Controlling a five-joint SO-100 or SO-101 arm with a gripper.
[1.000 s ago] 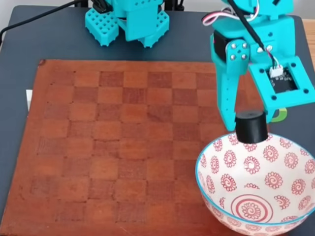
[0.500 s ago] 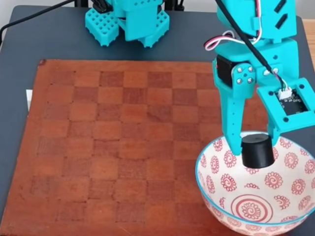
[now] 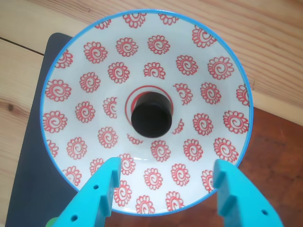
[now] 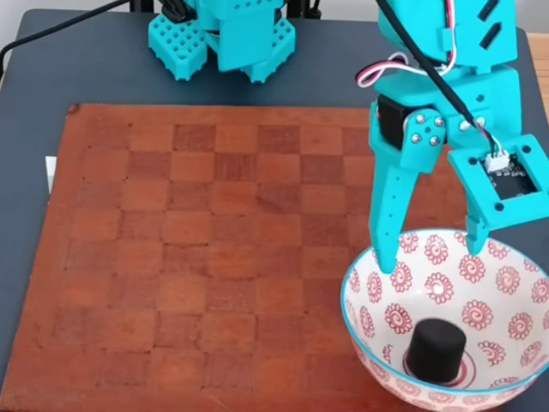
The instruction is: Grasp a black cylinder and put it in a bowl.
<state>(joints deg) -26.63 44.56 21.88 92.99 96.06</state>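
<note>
The black cylinder [image 4: 436, 350] stands upright at the bottom of the bowl [image 4: 360, 296], on the red rings at its centre, at the near right of the fixed view. In the wrist view the black cylinder [image 3: 151, 115] sits in the middle of the bowl [image 3: 71, 56], flat top up, touching nothing but the ceramic (red spiral flowers ring it on all sides).

Above it the turquoise claw [image 4: 433, 254] hangs spread wide and empty, one fingertip just inside the bowl's left wall, the other over the far rim on the right. From the wrist camera the claw [image 3: 165, 177] shows as two turquoise fingers [image 3: 106, 189] well apart at the bottom edge, the cylinder clear between and beyond them.

The bowl rests on the near right corner of a reddish-brown checkered board [image 4: 189, 249], which lies on a dark mat [image 4: 86, 69] over the pale wooden worktop [image 3: 265, 42]. At the far edge of the mat stands the arm's turquoise base [image 4: 223, 39], with a black cable [image 4: 60, 33] running off to the left
</note>
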